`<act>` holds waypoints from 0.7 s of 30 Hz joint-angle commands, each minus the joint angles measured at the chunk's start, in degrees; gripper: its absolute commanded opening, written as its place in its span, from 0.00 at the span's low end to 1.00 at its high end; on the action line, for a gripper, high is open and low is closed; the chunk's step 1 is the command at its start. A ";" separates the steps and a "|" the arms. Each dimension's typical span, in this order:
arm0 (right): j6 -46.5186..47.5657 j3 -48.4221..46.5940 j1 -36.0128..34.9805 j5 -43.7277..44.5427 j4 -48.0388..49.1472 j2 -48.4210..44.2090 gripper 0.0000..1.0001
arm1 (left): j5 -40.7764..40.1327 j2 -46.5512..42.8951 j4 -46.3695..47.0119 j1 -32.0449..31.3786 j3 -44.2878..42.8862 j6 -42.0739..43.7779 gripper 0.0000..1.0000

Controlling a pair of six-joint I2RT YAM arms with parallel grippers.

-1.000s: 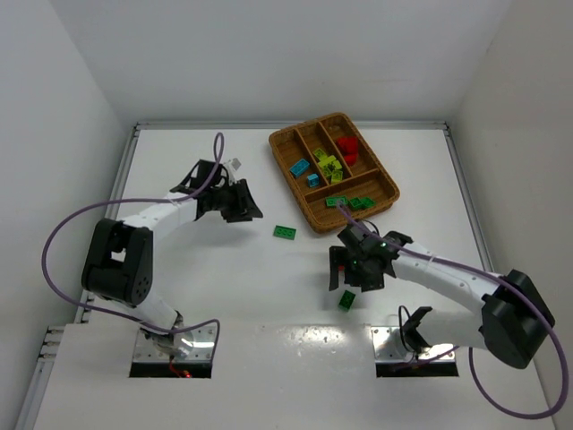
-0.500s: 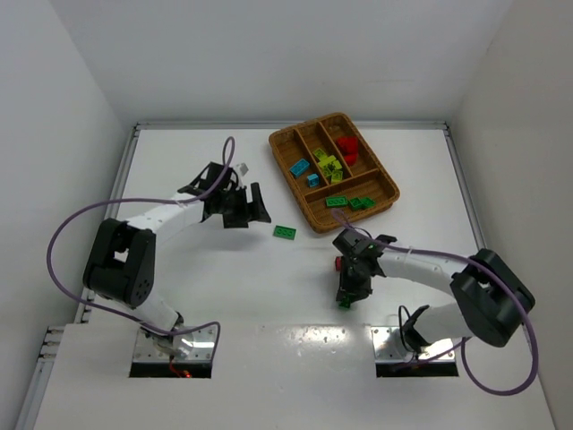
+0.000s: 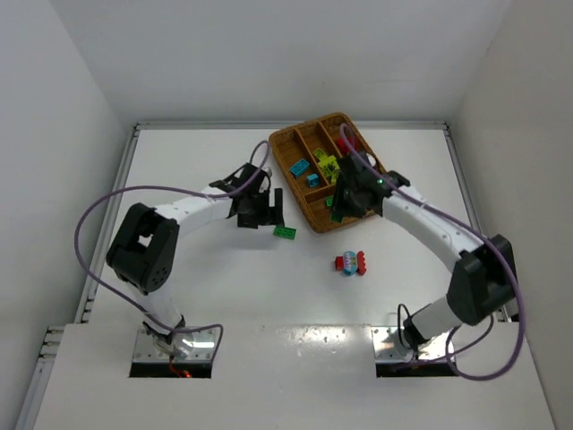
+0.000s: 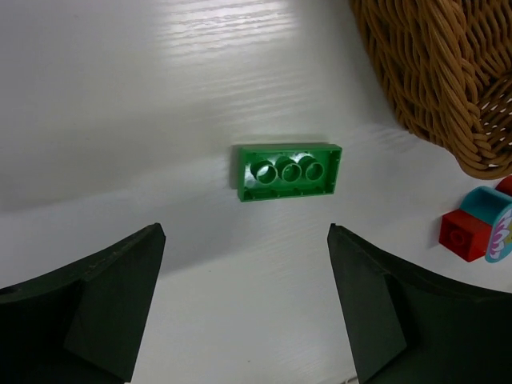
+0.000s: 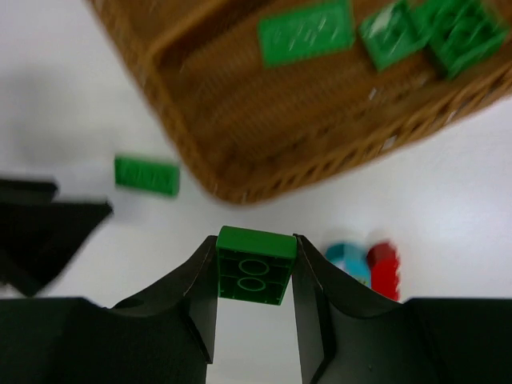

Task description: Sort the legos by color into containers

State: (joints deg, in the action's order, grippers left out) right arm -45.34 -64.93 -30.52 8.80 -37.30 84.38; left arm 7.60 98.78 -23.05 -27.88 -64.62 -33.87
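My right gripper point(image 5: 254, 250) is shut on a dark green lego point(image 5: 254, 266), held in the air just off the near corner of the wicker tray point(image 3: 285, 170). Its crosswise container holds dark green legos point(image 5: 308, 32). The long containers hold cyan point(image 3: 300, 167), yellow-green point(image 3: 329, 164) and red point(image 3: 347, 148) legos. Another dark green lego point(image 4: 288, 171) lies underside up on the table, left of the tray. My left gripper point(image 4: 244, 232) stands open just short of it, nothing between its fingers. A red and cyan clump point(image 3: 352, 262) lies on the table in front of the tray.
The tray's woven corner point(image 4: 448, 88) rises close to the right of the lying green lego. The clump point(image 4: 480, 228) sits a little beyond the left gripper's right finger point(image 4: 400, 312). White walls close the table at the back and both sides.
My right gripper shut on the green lego near the front, lifted it and carried it back to the tray, uncovering the red and cyan clump. My left gripper opened and moved right toward the lying green lego.
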 commanded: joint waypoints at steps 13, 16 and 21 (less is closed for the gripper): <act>7.02 -18.41 10.84 5.26 1.78 19.52 0.77 | -13.65 8.61 -4.29 -7.18 -10.26 3.54 0.93; 6.50 -13.67 11.36 5.88 3.98 13.64 0.77 | -16.38 10.54 -4.29 -8.24 -10.79 4.51 0.93; 6.49 -6.46 11.89 4.65 5.04 6.95 0.77 | -11.91 11.95 0.10 -8.24 -11.58 3.90 0.93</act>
State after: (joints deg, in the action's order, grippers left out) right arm -38.74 -74.13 -19.25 12.91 -34.30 95.39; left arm -5.28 109.78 -26.13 -36.07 -74.19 -30.41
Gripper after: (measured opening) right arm 0.768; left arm 0.931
